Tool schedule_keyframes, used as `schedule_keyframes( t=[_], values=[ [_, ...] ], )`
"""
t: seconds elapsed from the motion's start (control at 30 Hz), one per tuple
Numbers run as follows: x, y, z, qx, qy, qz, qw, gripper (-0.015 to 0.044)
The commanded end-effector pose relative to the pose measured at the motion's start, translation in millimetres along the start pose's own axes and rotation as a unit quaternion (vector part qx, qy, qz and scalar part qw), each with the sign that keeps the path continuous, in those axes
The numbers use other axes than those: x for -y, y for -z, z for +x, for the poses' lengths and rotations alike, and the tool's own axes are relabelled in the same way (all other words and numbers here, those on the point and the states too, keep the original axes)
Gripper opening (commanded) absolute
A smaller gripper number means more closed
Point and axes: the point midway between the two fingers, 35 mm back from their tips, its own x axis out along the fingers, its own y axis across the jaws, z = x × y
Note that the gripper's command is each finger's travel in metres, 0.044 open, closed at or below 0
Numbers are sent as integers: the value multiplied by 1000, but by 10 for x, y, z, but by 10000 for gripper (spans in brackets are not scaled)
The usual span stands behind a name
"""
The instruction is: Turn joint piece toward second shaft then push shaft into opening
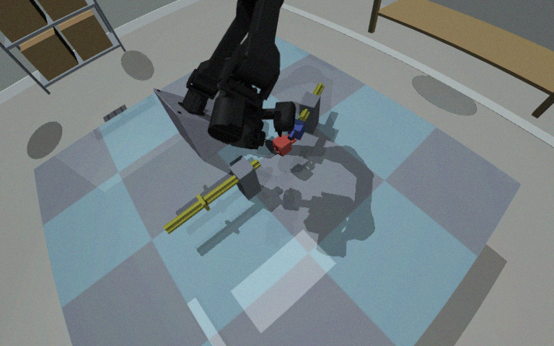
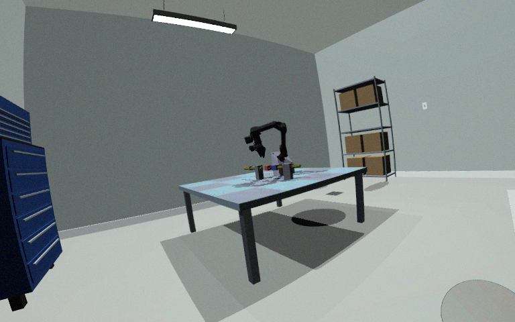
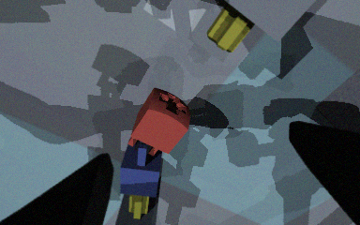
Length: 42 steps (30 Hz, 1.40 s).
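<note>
The red joint piece [image 1: 282, 145] [image 2: 267, 167] [image 3: 161, 131] hangs on the blue hinge part [image 1: 299, 130] [image 3: 140, 182] at the end of the first yellow shaft [image 1: 304, 115] [image 3: 139, 206], held in the far grey block [image 1: 309, 100] [image 2: 288, 172]. Its dark opening faces roughly toward the second shaft's side; exact alignment cannot be told. The second yellow shaft [image 1: 220, 189] [image 3: 228, 31], with a collar, passes through the nearer grey block [image 1: 247, 179] [image 2: 259, 173]; its short end sticks out inside. My gripper [image 2: 261, 155] [image 3: 200, 145] is open and empty, above the joint piece, which shows between the fingers but nearer the left one.
A grey slanted plate [image 1: 183, 122] stands by the arm's base on the checkered table [image 1: 428, 216] [image 2: 224, 190]. The two blocks stand on either side of the joint piece. The second shaft's long collared part reaches out beyond the nearer block. Arm shadows cover the table around the blocks.
</note>
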Motion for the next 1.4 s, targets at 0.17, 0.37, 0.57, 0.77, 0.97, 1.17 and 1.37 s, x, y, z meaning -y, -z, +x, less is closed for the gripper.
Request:
schedule_keyframes(
  t=[0.17, 0.37, 0.57, 0.77, 0.97, 1.17, 1.37],
  values=[
    [127, -130, 73, -33, -30, 145, 989, 440],
    [216, -214, 120, -57, -46, 241, 968, 440],
    [304, -290, 167, -81, -59, 331, 938, 440],
    [314, -298, 173, -84, -60, 341, 934, 440],
    [328, -321, 166, -81, -60, 331, 938, 440],
    [466, -523, 107, -56, -56, 239, 968, 440],
    [619, -733, 45, -30, -46, 142, 988, 440]
  ],
)
